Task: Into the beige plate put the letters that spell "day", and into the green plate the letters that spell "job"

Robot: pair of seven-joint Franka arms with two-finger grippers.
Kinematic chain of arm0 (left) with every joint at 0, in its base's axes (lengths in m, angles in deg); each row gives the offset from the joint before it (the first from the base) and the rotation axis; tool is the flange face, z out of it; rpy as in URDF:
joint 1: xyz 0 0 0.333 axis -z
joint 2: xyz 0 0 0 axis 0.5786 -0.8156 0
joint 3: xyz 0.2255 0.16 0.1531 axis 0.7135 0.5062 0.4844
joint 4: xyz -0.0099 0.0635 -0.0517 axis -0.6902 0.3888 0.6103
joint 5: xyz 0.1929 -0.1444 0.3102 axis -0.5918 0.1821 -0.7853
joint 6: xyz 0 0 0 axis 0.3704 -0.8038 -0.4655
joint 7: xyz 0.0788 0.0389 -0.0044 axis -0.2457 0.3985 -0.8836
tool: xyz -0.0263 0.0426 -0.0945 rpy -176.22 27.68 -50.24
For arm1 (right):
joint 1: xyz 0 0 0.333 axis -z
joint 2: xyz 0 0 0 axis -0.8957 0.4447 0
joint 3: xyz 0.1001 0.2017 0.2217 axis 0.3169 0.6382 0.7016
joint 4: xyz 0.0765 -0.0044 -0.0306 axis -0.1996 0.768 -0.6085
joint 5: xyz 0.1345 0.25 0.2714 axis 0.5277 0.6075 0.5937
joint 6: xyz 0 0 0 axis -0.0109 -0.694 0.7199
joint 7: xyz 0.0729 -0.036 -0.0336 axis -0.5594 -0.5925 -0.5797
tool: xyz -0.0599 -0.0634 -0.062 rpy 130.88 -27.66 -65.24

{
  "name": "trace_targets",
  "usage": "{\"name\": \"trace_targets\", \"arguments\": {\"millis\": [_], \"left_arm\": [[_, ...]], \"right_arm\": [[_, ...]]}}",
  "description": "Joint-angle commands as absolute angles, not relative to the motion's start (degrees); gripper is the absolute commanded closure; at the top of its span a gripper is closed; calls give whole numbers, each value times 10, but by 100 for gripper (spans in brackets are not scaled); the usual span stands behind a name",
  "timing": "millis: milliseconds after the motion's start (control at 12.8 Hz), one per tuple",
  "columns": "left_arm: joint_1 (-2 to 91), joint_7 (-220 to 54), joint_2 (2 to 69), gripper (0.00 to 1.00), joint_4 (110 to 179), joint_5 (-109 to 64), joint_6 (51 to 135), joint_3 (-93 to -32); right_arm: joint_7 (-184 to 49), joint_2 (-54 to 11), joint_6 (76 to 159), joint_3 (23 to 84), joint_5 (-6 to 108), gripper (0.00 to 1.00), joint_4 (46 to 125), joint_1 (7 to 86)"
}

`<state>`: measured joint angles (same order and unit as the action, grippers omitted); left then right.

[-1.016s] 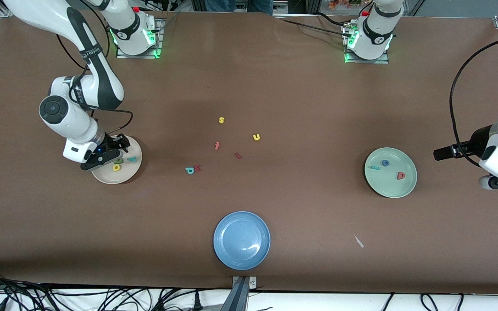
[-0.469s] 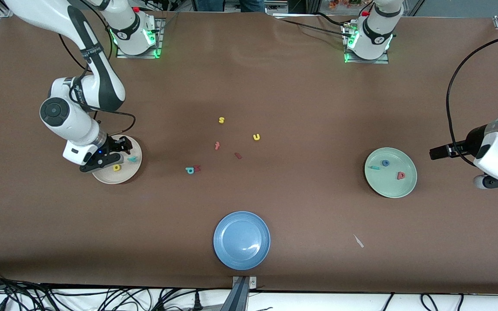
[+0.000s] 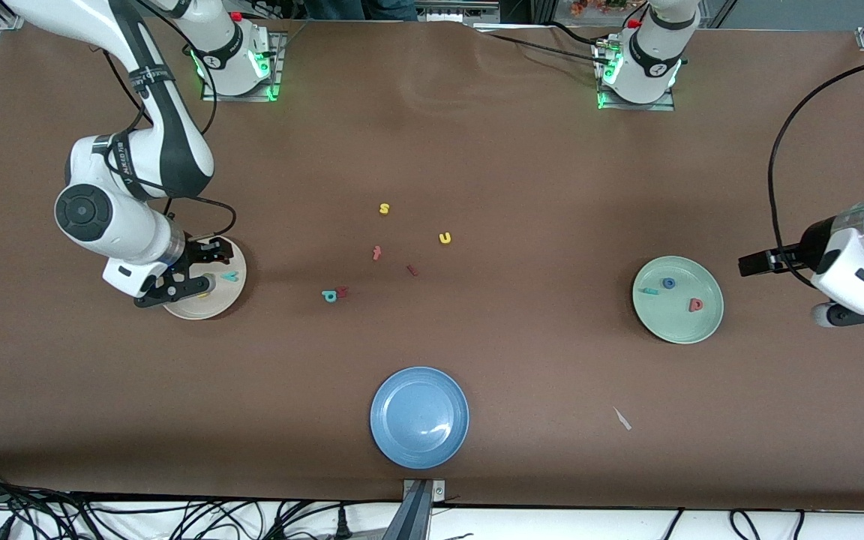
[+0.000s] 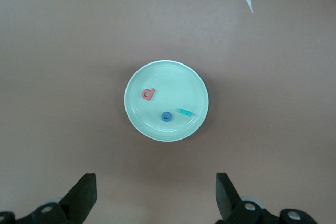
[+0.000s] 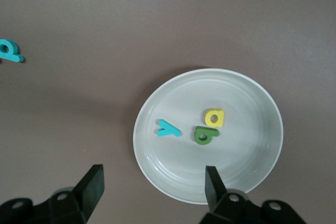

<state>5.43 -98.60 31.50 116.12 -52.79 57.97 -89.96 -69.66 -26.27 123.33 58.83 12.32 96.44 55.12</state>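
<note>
The beige plate (image 3: 223,294) (image 5: 247,129) lies toward the right arm's end of the table. In it are the yellow "a" (image 5: 214,117), the green "d" (image 5: 205,136) and the teal "y" (image 3: 231,276) (image 5: 168,129). My right gripper (image 3: 190,270) (image 5: 153,176) hangs open and empty over the plate's rim. The green plate (image 3: 678,324) (image 4: 173,80) holds the salmon "b" (image 3: 695,304) (image 4: 148,94), the blue "o" (image 3: 669,283) (image 4: 166,116) and the teal "j" (image 3: 650,291) (image 4: 185,112). My left gripper (image 4: 156,182) is open and empty over bare table beside that plate.
A blue plate (image 3: 419,417) sits near the front camera. Loose at mid-table are a yellow "s" (image 3: 384,208), a yellow "u" (image 3: 445,238), a red "t" (image 3: 376,253), a dark red piece (image 3: 412,270) and a teal letter (image 3: 329,295). A white scrap (image 3: 622,418) lies nearby.
The right hand has risen a little over the beige plate and now hides the "d" and "a" from the front camera. The left hand has drifted slightly. No letter has moved.
</note>
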Motion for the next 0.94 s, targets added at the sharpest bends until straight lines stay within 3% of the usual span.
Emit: {"name": "trace_targets", "arguments": {"millis": [0,312,547,859], "left_arm": [[110,-943,318,0,1151,-535,592,-842],[235,-880,364,0,1158,-458,629,-657],[303,-790,371,0,1164,-384,679,-556],[310,-783,379,0,1181,-371,682,-545]], "right_arm": [[-695,-256,1206,592,138,14,947,551],[-697,-248,1168,590,138,14,905,551],[-700,-243,1122,587,130,14,866,550],[-703,-243,1125,587,129,14,856,556]]}}
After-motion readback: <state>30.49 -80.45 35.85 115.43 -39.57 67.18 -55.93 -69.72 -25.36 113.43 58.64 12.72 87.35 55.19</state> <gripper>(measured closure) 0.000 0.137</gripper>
